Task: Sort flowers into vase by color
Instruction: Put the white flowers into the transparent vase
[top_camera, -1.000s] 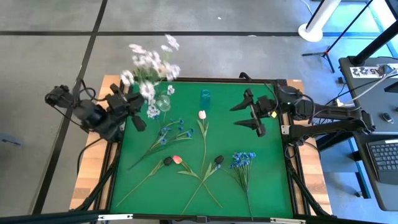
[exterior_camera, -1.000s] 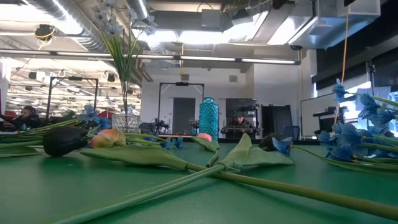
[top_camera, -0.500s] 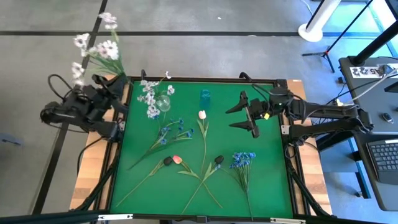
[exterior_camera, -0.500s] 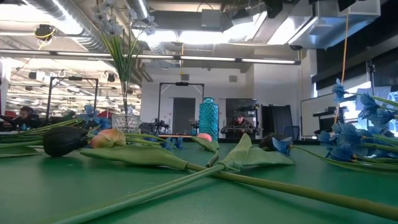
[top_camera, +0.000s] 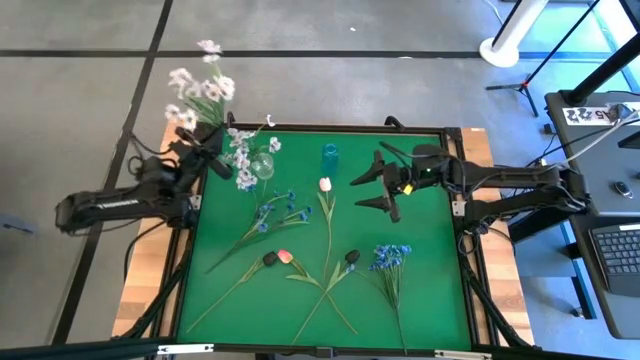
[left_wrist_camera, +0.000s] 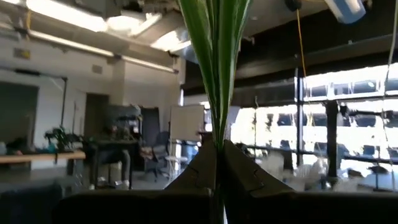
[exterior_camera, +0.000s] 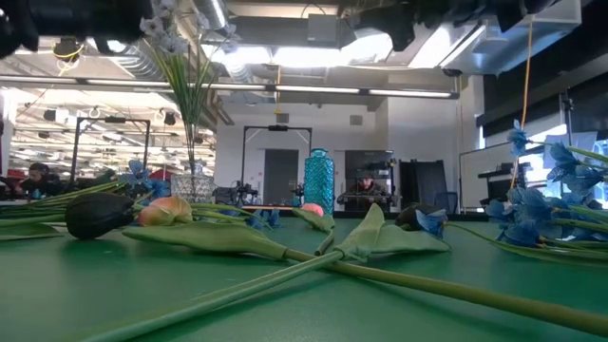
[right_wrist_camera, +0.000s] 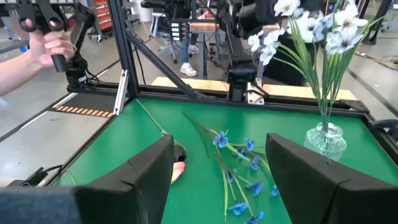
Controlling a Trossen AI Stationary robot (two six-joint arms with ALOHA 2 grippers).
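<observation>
Left gripper (top_camera: 207,160), upper left of frame, clamped on white spray (top_camera: 196,95), stem axis pointing up-left, clear vase (top_camera: 262,166) just right; right gripper (top_camera: 375,187) partly open, empty, mid-right.

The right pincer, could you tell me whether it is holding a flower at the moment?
No, the right pincer hangs open above the green mat with nothing between its fingers.

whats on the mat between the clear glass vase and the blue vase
Nothing: in the high view, the green mat is bare between the clear glass vase holding white flowers and the blue textured vase.
</observation>
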